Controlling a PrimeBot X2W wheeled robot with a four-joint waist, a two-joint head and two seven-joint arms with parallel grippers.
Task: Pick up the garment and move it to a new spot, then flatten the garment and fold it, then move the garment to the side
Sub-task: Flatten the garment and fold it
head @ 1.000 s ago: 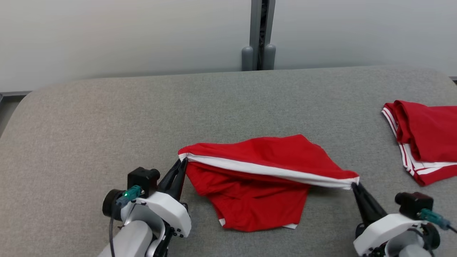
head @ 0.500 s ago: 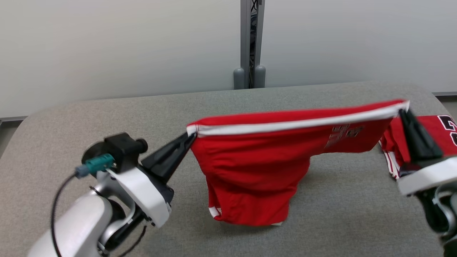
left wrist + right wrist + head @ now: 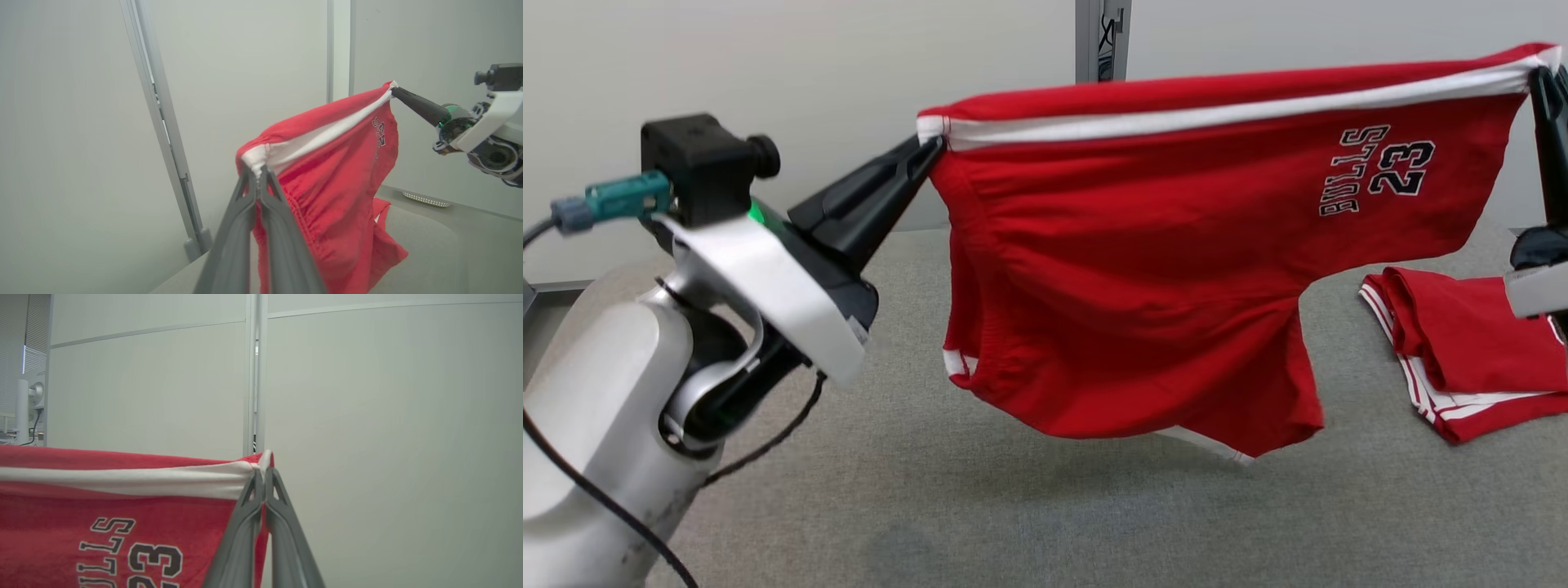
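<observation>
Shorts [image 3: 1127,269] hang above the bench [image 3: 1013,523], pinched at both top corners by left fingers [image 3: 866,196] and right fingers [image 3: 1550,122]; carry level and taut, then lower bottom edge first, away from the folded pair [image 3: 1470,351].

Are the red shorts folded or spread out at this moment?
Spread out: the red shorts hang full-width, their white side stripe stretched taut between the left gripper and the right gripper, both pinching its ends.
</observation>
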